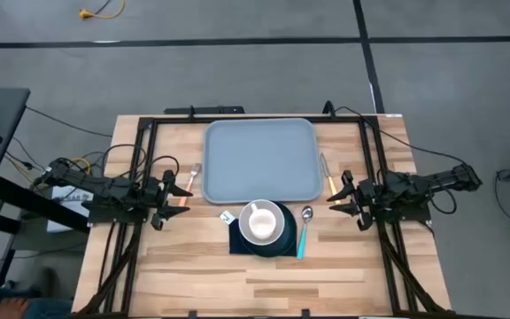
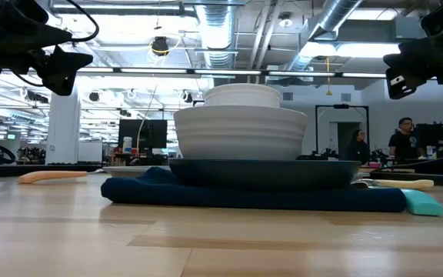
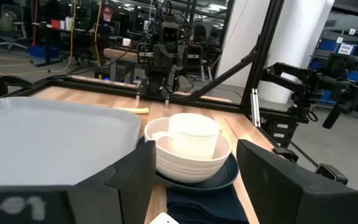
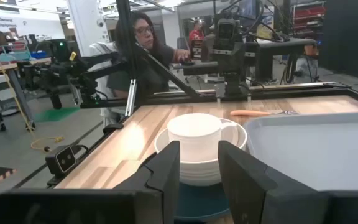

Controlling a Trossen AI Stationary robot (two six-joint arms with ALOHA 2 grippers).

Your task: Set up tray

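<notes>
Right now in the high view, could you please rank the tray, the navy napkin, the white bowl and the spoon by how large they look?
1. The tray, by far the largest.
2. The navy napkin, though the dishes cover most of it.
3. The white bowl.
4. The spoon: about as long as the bowl is wide, but much narrower.

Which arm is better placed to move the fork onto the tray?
Probably the left: its end effector hovers open beside the fork, at the tray's left edge. The right end effector is across the tray.

Grey-blue tray (image 1: 261, 159) lies flat, empty, at table's far-centre, w/ rounded corners.
</notes>
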